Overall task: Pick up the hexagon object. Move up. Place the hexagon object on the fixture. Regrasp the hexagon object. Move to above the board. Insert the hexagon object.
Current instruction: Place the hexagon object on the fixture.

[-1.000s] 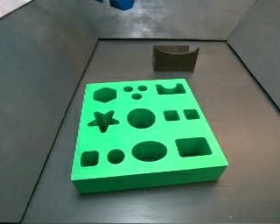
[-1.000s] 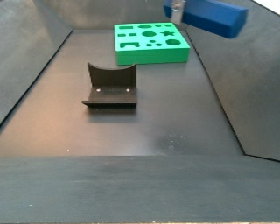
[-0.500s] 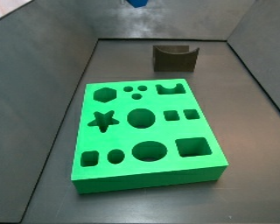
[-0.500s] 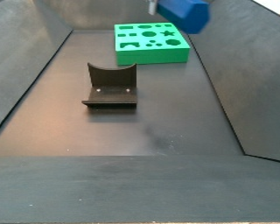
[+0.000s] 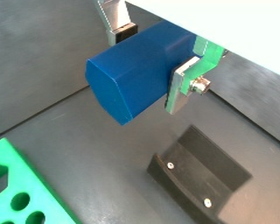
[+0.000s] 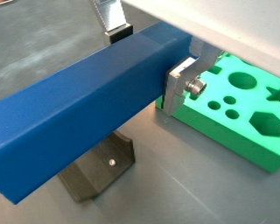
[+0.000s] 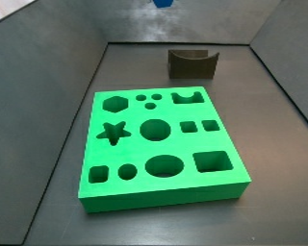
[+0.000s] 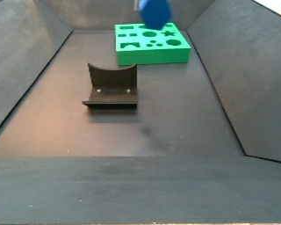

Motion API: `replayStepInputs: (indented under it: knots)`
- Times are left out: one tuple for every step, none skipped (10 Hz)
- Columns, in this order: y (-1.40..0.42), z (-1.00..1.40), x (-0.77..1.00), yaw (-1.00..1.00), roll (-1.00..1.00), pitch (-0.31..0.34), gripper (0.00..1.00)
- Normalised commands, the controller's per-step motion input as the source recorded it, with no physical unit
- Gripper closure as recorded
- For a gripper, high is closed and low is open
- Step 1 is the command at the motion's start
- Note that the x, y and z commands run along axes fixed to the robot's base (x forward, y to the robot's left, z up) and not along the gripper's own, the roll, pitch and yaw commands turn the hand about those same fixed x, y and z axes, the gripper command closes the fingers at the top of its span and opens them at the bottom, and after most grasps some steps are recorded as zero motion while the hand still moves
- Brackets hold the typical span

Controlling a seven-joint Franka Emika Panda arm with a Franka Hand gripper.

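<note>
Above dark floor [image 8: 167,123]: gripper [image 5: 154,59] clamps hexagon object [image 5: 136,72]; board [image 7: 160,142] below.

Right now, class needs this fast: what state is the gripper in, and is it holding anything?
Gripper: shut on the hexagon object, held in the air above the floor, near the fixture.

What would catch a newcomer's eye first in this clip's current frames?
The blue hexagon object fills both wrist views, clamped in the gripper high above the floor. Next comes the bright green board, its holes empty, lying on the dark floor, with the small dark fixture beyond it.
</note>
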Motion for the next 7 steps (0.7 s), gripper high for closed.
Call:
replayStepInputs:
  knots:
    - [-0.02, 0.02, 1.0, -0.39, 0.13, 0.221, 1.0]
    - [-0.01, 0.02, 0.98, -0.29, 0.12, 0.21, 1.0]
    - [0.02, -0.26, 1.0, 0.04, -1.0, 0.084, 1.0]
    - [0.03, -0.27, 1.0, 0.05, -1.0, 0.082, 1.0]
    - [0.06, -0.2, 0.98, 0.04, -1.0, 0.078, 1.0]
    - [0.05, -0.14, 0.91, 0.03, -1.0, 0.078, 1.0]
    - [0.03, -0.06, 0.75, 0.03, -1.0, 0.089, 1.0]
